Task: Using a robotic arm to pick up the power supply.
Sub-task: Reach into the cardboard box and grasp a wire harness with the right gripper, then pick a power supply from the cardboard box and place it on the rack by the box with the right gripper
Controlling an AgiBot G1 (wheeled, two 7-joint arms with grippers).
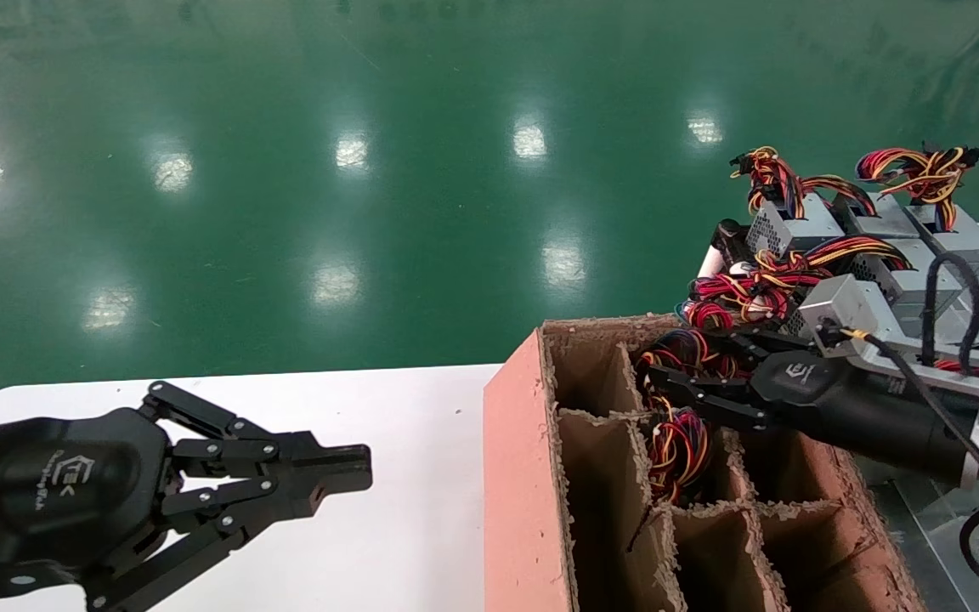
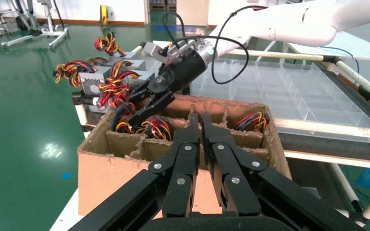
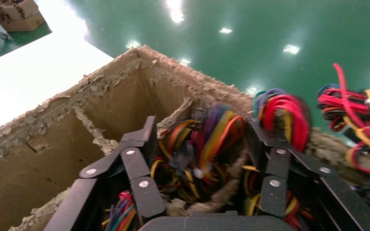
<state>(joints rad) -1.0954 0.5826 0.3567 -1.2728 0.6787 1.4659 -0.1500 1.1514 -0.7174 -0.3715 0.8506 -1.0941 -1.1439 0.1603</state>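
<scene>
A power supply sits in a far compartment of the divided cardboard box (image 1: 517, 476). Only its bundle of red, yellow and black wires (image 1: 678, 438) shows; its metal body is hidden below the dividers. My right gripper (image 1: 668, 367) reaches over the box's far end. It is open, its fingers spread on either side of the wire bundle (image 3: 207, 139) in the right wrist view, where the right gripper (image 3: 201, 130) frames it. The left wrist view shows the same right gripper (image 2: 134, 107) above the wires. My left gripper (image 1: 360, 469) is shut and empty over the white table, as the left gripper (image 2: 198, 119) also appears in its own view.
More grey power supplies (image 1: 804, 223) with coloured wire looms are stacked on the rack beyond the box. Another wire bundle (image 2: 253, 121) lies in a far corner compartment. Clear plastic trays (image 2: 289, 89) sit to the right of the box. The white table (image 1: 421, 408) ends at the green floor.
</scene>
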